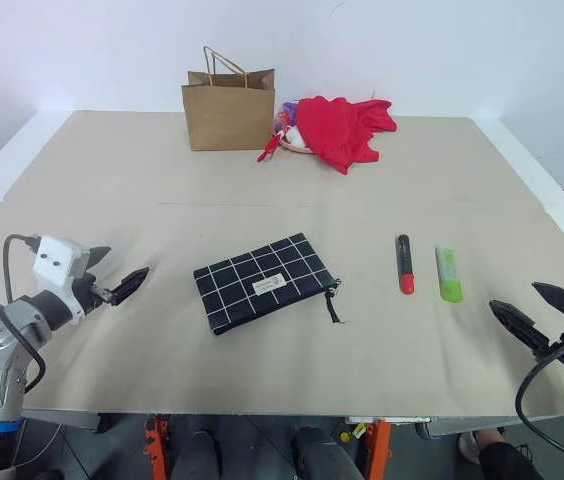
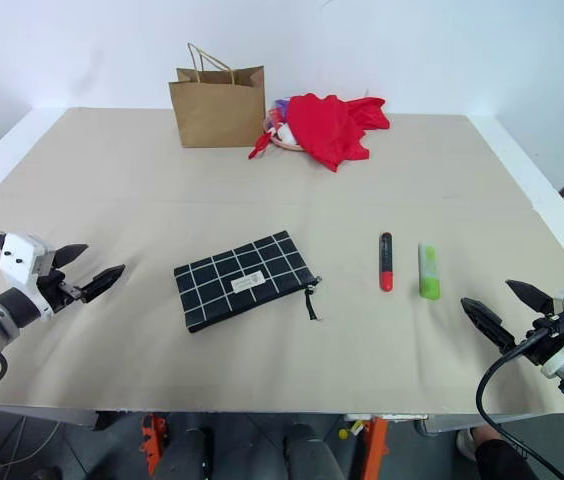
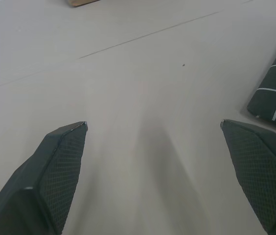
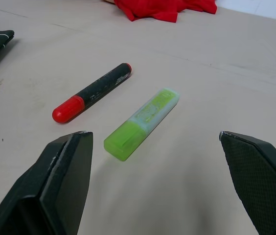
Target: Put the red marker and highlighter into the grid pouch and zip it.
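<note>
Black textured fingers [image 4: 64,181] of the right gripper [image 2: 507,306] stand spread wide and released above the near right part of the tabletop, grasping nothing; between them in the right wrist view lies the short, chunky lime-green highlighter [image 4: 142,123] with its paler barrel end, flat on the surface and well clear of both fingertips; just beside it, roughly parallel and not touching, lies the slim black-barrelled red marker [image 4: 92,92], its red end turned toward the near edge; both pens sit right of centre, the marker on the side nearer the pouch.

Over the near left part of the tabletop the left gripper [image 1: 115,271] hangs with its two black fingers [image 3: 55,169] likewise parted and empty, pointing across the surface toward the pouch; a corner of that pouch shows past one fingertip in the left wrist view, apart from it.

Near the middle of the tabletop, left of the pens and well apart from them, lies the flat rectangular black fabric grid pouch [image 1: 262,281] with white lines and a small white label, set at a slant; its black zipper pull cord [image 1: 333,300] trails off the right end toward the near edge.

Toward the far edge stands an upright brown paper bag [image 1: 228,113] with handles; just beside it, on its right, a crumpled red cloth [image 1: 342,129] lies in a heap on the beige tabletop [image 1: 162,170].
</note>
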